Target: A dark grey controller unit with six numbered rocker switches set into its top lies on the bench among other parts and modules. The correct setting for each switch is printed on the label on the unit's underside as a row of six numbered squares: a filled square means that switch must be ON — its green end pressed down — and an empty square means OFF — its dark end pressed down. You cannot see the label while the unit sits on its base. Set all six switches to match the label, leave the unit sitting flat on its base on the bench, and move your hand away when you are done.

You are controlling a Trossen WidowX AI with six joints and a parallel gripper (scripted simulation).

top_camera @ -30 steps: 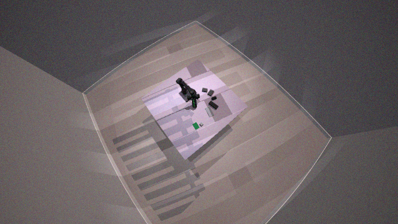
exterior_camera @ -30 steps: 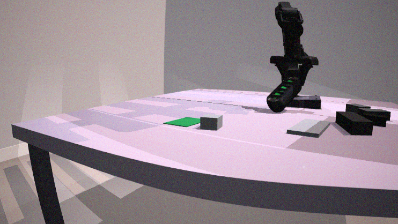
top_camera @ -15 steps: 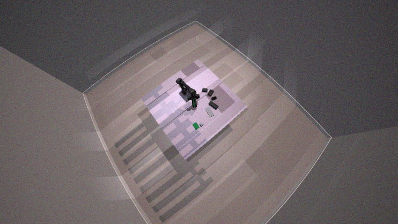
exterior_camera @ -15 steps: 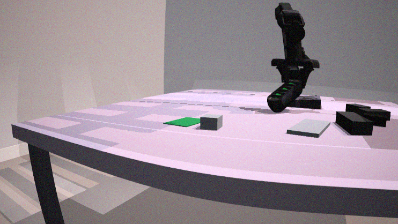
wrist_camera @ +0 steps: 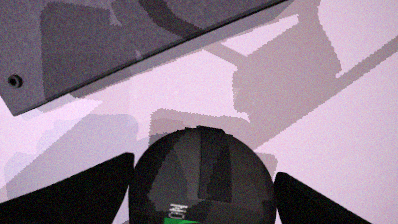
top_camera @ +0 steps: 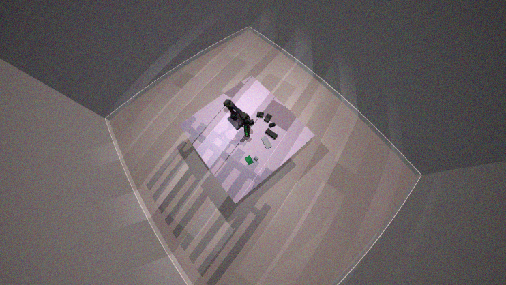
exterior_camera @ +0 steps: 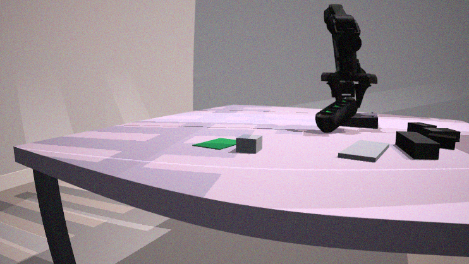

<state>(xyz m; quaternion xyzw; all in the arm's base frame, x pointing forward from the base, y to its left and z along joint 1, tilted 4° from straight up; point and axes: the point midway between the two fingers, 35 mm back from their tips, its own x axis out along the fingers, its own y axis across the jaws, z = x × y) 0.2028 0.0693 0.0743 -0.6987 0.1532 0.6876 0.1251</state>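
Observation:
The dark grey controller unit (top_camera: 247, 131) (exterior_camera: 334, 114) (wrist_camera: 200, 175) is held between the fingers of my gripper (exterior_camera: 347, 100) (wrist_camera: 205, 171). The gripper is shut on it, one finger at each side. In the exterior view the unit is tilted, with its near rounded end lower, close over the bench (top_camera: 219, 155) (exterior_camera: 285, 183); whether it touches is unclear. Green switch ends show along its upward face. The wrist view shows its rounded end, some white print and one green edge. The switch settings are too small to read, and the underside label is hidden.
The arm's base (exterior_camera: 367, 121) (wrist_camera: 75, 55) is close behind the unit. A pale flat plate (top_camera: 266, 142) (exterior_camera: 364, 150), a long black block (top_camera: 271, 133) (exterior_camera: 416, 146) and several smaller black blocks lie to one side. A green tile (top_camera: 249, 160) (exterior_camera: 216, 143) lies beside a grey cube (top_camera: 256, 158) (exterior_camera: 248, 144).

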